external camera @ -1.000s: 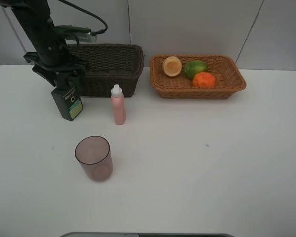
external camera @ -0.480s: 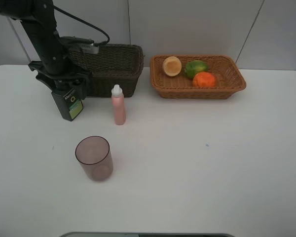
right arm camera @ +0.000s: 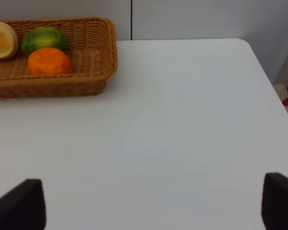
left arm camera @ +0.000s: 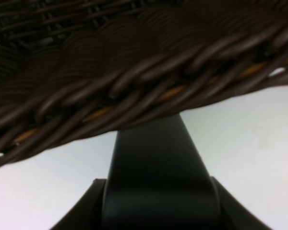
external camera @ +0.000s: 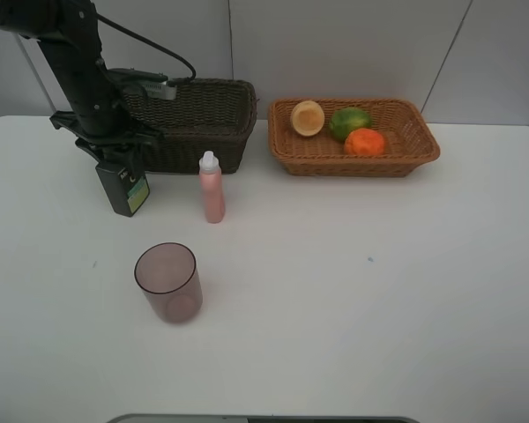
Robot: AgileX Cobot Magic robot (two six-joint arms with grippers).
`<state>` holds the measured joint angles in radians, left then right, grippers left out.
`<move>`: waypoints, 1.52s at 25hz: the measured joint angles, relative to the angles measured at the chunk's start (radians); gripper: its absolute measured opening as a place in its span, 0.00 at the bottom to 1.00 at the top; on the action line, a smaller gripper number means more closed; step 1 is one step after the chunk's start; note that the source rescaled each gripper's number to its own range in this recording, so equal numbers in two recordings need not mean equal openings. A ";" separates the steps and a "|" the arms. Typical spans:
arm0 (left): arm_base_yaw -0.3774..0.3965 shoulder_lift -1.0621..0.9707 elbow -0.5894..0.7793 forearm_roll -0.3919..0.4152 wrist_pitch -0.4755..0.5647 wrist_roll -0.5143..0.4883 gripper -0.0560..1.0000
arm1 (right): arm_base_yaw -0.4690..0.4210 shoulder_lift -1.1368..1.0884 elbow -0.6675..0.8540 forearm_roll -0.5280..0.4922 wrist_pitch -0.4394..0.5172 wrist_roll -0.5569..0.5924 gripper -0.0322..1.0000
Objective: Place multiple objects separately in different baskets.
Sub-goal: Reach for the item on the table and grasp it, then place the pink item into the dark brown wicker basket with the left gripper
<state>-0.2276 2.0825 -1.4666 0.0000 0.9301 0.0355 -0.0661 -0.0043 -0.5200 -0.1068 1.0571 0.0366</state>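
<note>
In the upper left of the high view the left gripper [external camera: 119, 155] sits over the top of the pump bottle [external camera: 128, 189], which stands on the table [external camera: 353, 291] just in front of the dark basket [external camera: 198, 119]. I cannot tell whether it clamps the bottle. The right gripper [right arm camera: 149, 203] is wide, holding nothing. The pink bottle [external camera: 212, 189] stands just right of the pump bottle, with the cup [external camera: 167, 282] at lower left. The peach [external camera: 307, 117], green fruit [external camera: 349, 122] and orange [external camera: 364, 142] lie in the light basket [external camera: 419, 145] at upper right.
</note>
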 joint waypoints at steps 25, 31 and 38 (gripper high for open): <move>0.000 -0.007 0.004 0.000 0.004 0.000 0.48 | 0.000 0.000 0.000 -0.001 0.000 0.000 1.00; 0.000 -0.075 0.007 0.000 0.081 -0.026 0.48 | 0.000 0.000 0.000 -0.001 0.000 0.000 1.00; 0.000 -0.203 0.007 0.000 0.127 -0.093 0.48 | 0.000 0.000 0.000 -0.001 0.000 0.000 1.00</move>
<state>-0.2276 1.8799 -1.4599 0.0000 1.0569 -0.0577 -0.0661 -0.0043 -0.5200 -0.1074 1.0571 0.0366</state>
